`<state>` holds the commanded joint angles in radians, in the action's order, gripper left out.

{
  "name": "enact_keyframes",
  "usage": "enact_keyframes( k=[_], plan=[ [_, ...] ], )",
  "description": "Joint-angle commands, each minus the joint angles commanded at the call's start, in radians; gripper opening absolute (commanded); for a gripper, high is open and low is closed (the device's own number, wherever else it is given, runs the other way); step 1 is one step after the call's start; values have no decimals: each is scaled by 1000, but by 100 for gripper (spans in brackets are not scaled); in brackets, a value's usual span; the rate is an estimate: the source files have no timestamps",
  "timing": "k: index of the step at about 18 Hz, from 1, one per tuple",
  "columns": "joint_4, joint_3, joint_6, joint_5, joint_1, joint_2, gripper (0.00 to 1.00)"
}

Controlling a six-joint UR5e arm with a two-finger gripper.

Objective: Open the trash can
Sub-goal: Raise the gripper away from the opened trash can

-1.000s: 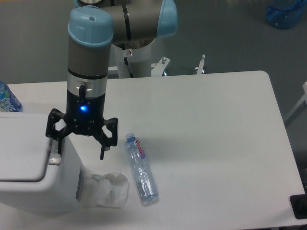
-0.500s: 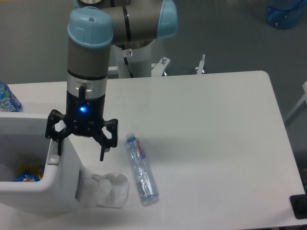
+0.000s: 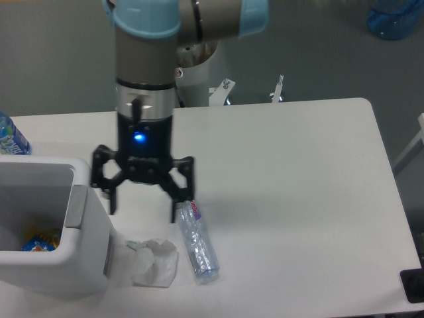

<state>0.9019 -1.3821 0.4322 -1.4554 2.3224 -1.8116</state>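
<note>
The trash can [image 3: 86, 255] is a large white boxy bin at the left front of the table. Its lid is open and out of sight, and I see inside it a yellow and blue item [image 3: 36, 242]. The grey push tab [image 3: 76, 207] sits on its right rim. My gripper [image 3: 142, 211] hangs open and empty just right of the tab, raised above the table, with its fingers spread wide. Its left finger is apart from the bin's rim.
A clear plastic bottle [image 3: 196, 244] lies on the table right of the gripper. A crumpled white wrapper [image 3: 154, 263] lies beside the bin's right wall. A blue-labelled bottle [image 3: 10, 138] shows at the left edge.
The bin's lid went from closed to open. The gripper then rose off the push tab and moved right, away from the rim.
</note>
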Motion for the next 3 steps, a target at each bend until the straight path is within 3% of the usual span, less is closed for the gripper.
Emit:
enact_keyframes(
  k=[3],
  plan=[
    [2, -3, 56, -98, 6, 2, 100]
  ],
)
